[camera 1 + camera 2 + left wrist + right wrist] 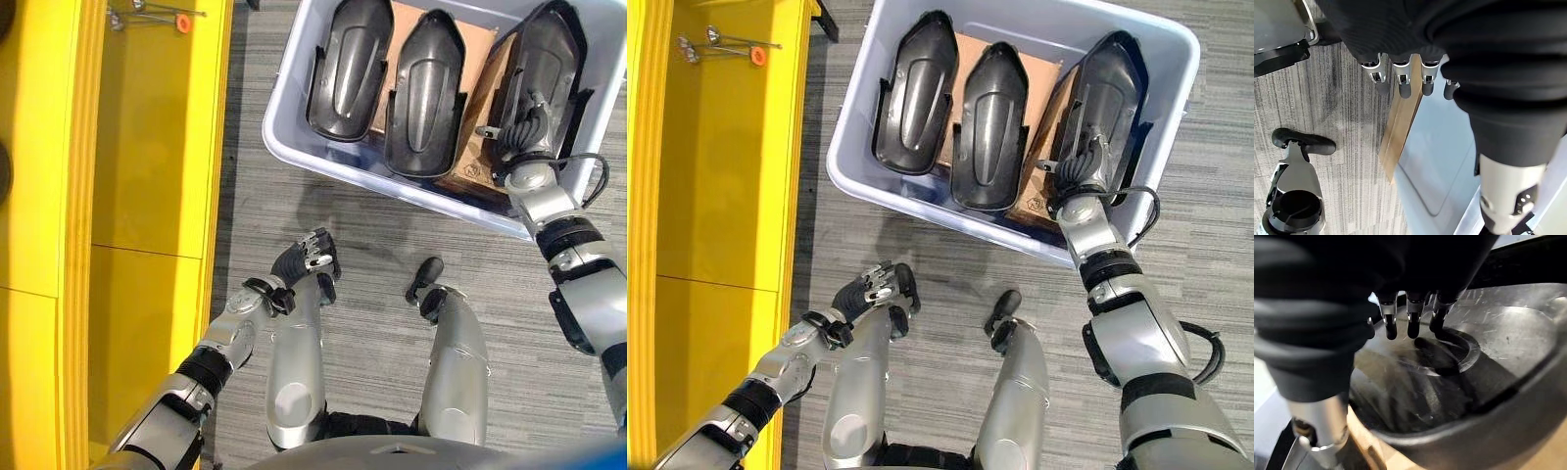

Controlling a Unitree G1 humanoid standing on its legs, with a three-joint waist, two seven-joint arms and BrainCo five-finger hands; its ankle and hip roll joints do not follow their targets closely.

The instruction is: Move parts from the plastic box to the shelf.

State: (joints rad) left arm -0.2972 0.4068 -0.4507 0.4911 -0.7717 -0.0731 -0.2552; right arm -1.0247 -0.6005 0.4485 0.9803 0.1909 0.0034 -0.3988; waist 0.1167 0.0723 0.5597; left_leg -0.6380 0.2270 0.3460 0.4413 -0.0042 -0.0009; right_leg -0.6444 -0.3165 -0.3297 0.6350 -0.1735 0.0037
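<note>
Three dark moulded plastic shell parts lie in a pale blue-grey plastic box [854,171] on cardboard sheeting [965,49]: left part [913,93], middle part [989,127], right part [1107,93], the last tilted against the box's right side. Right hand [1080,168] rests on the right part's lower end, fingers open over it. Left hand [306,257] hangs open, holding nothing, above grey carpet [372,235]. Yellow shelf [147,147] stands left of the box.

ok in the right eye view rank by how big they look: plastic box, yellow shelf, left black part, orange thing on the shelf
1. yellow shelf, cut off by the frame
2. plastic box
3. left black part
4. orange thing, lying with small metal pieces

The gaps are clear; nearness does not change the order.
</note>
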